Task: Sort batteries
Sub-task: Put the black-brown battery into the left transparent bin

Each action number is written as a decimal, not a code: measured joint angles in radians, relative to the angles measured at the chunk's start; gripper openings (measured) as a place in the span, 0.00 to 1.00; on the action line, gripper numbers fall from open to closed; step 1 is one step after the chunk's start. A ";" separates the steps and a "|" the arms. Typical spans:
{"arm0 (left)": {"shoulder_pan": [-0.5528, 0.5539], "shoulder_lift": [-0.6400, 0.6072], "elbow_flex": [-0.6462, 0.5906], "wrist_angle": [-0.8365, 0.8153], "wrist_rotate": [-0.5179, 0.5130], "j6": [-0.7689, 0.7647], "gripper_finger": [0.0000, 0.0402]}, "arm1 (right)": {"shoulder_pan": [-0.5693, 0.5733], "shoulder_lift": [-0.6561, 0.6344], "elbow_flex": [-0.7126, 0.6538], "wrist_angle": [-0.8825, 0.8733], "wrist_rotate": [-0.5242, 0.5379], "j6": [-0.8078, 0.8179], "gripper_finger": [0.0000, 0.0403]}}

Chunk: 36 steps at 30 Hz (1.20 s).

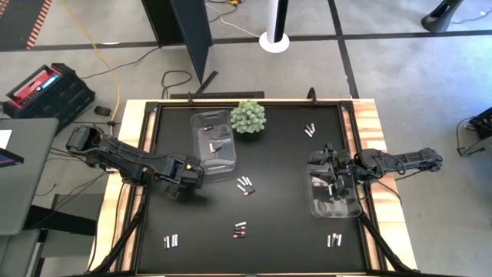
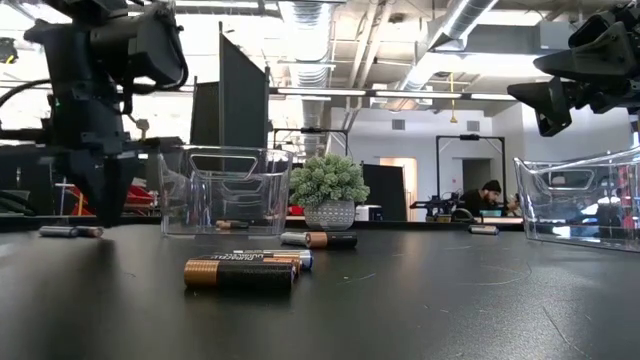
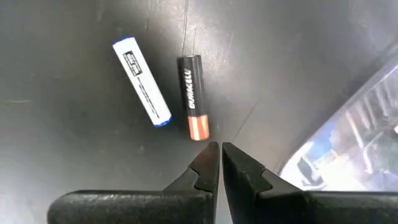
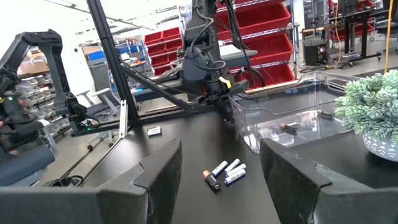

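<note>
Pick-up approach: left gripper point(image 3: 220, 163), fingers pressed together, empty, hovers at 6 o'clock of a Duracell cell point(image 3: 193, 97); it must open first. Right gripper point(image 4: 221, 165) waits spread above its bin point(image 1: 335, 201).

You had a black table point(image 1: 284, 231) with two clear bins on it: one point(image 1: 214, 146) toward the back left, one point(image 1: 335, 196) at the right edge. A green spiky plant point(image 1: 248, 117) in a pale pot sat just beside the left bin. Red shelf bins point(image 4: 258, 37) stood behind the table.
</note>
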State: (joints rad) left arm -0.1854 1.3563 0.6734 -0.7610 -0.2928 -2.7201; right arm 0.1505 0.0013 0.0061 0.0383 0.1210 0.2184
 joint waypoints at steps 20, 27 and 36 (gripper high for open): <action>-0.035 0.000 0.115 -0.214 -0.008 -0.005 0.04 | 0.000 0.000 0.000 0.000 0.000 0.000 0.58; -0.034 0.000 0.115 -0.213 -0.008 0.067 0.04 | 0.000 0.000 0.000 0.000 0.000 0.000 0.58; -0.034 0.000 0.115 -0.212 -0.008 0.135 0.04 | 0.000 0.000 0.000 0.000 0.000 0.000 0.58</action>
State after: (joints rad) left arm -0.2195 1.3560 0.7881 -0.9733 -0.3008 -2.5847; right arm 0.1505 0.0015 0.0059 0.0383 0.1209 0.2184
